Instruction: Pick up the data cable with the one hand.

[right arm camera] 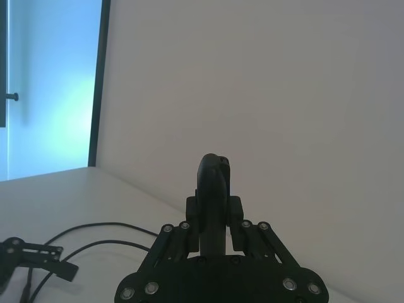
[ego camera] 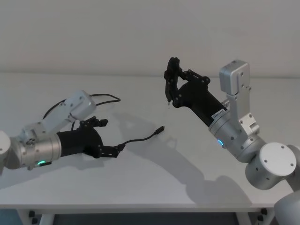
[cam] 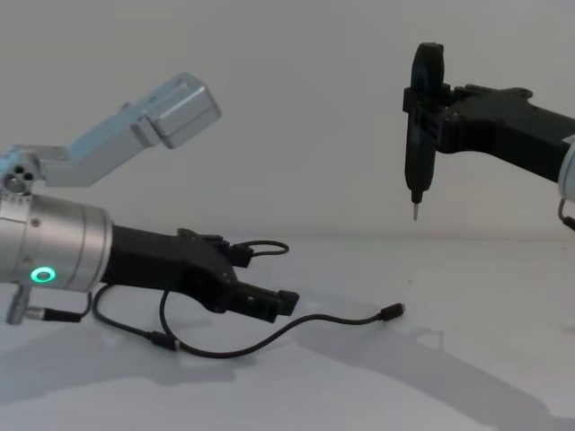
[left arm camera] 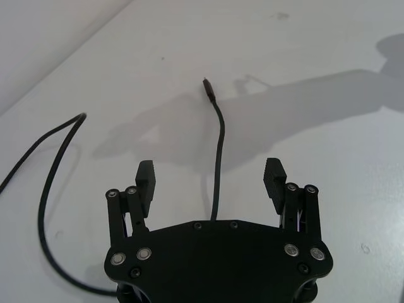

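One data cable [left arm camera: 219,136] passes between the wide-open left end effector's [left arm camera: 211,177] fingers [left arm camera: 146,177] (right end effector [ego camera: 169,84] aloft).

Data cable [left arm camera: 219,136] lies on table [left arm camera: 341,189], between left gripper [left arm camera: 210,167] jaws.

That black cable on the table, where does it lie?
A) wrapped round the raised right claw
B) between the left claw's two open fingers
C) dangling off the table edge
B: the left wrist view shows the data cable running through the gap between the fingers of the open left claw.
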